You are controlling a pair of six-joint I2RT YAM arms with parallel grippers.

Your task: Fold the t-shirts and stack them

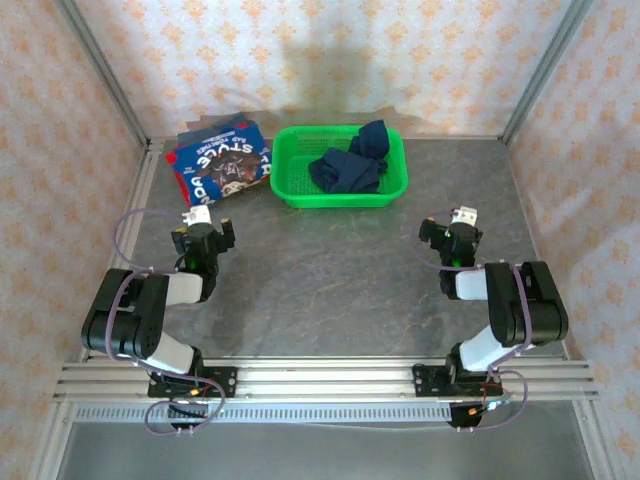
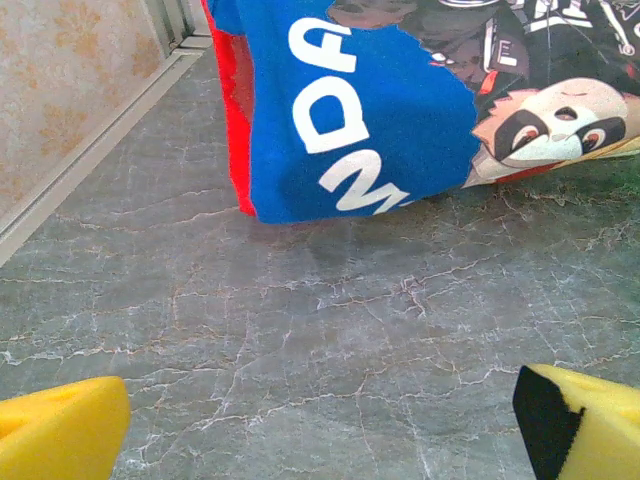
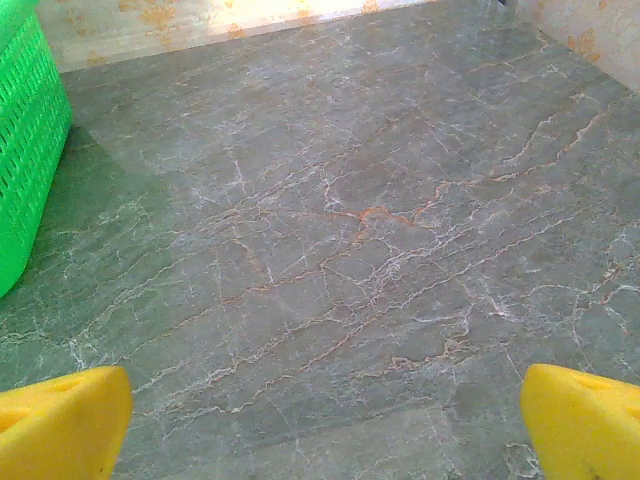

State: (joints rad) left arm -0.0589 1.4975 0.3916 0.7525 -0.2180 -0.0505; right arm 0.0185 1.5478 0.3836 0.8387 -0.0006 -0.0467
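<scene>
Top external view: left end effector (image 1: 205, 233), jaws apart, nothing between them, low over the left of the counter (image 1: 330, 280). Right end effector (image 1: 452, 230), jaws likewise apart and empty, at the right. Navy t-shirt (image 1: 350, 165), unfolded, bunched in a heap inside the green basket (image 1: 298, 192) at the far middle of the counter; the heap trends loosely from near-left to far-right, with no clean long axis. Folded t-shirts (image 1: 222, 160), blue over red, stacked just beside the basket's left wall, straight ahead of the left end effector. Left wrist view: yellow fingertips (image 2: 60, 430) wide apart at the lower corners; the folded blue shirt with white lettering and cartoon print lies ahead on the counter, clear of them, red cloth at its left edge. Right wrist view: yellow fingertips at the lower corners, bare counter ahead, basket wall at the far left. Judgement: the navy shirt lies ahead and inward of both arms, the right slightly nearer.
</scene>
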